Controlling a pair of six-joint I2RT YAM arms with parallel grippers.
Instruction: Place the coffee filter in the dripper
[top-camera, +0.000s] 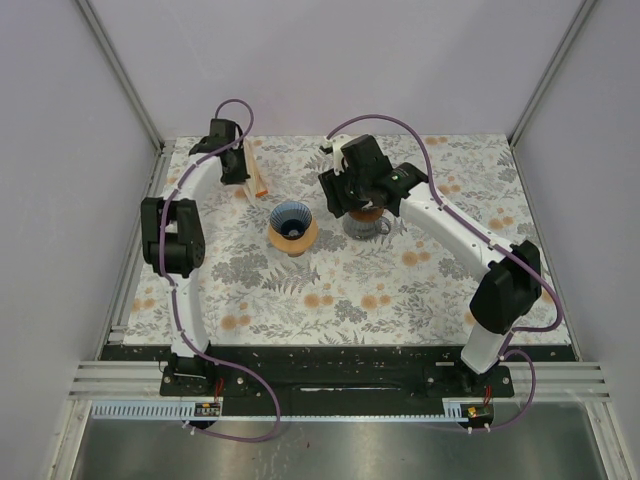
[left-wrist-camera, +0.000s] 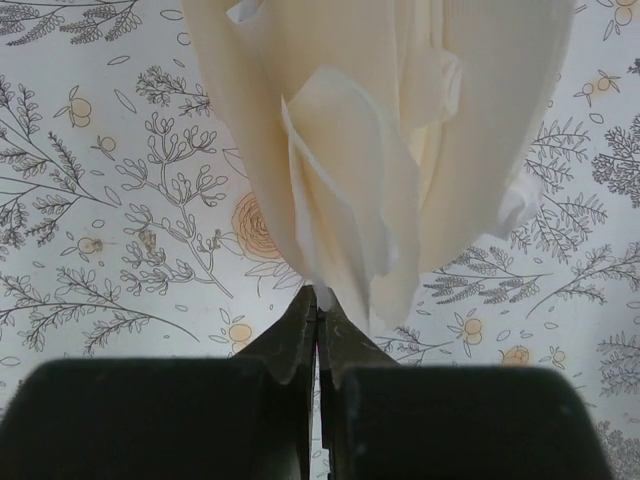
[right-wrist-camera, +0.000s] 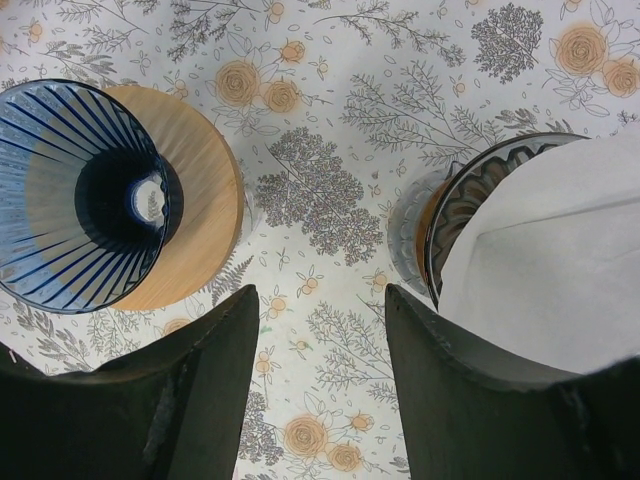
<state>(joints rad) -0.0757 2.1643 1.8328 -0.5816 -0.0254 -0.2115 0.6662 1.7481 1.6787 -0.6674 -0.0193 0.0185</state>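
Left gripper (left-wrist-camera: 318, 318) pinching shut on cream coffee filter (left-wrist-camera: 380, 130); grip showing in left wrist view and top view. Right gripper (right-wrist-camera: 320, 310) partly open, holding nothing, hovering over desk (right-wrist-camera: 330, 90) between blue dripper (right-wrist-camera: 60, 250) and second dripper (right-wrist-camera: 475, 180) lined with white paper. Top view placing coffee filter well apart from blue dripper.

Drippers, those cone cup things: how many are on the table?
2. A blue dripper sits on a wooden base in the middle. A second dripper, with a white filter inside, stands just right of it under the right gripper. No others show.
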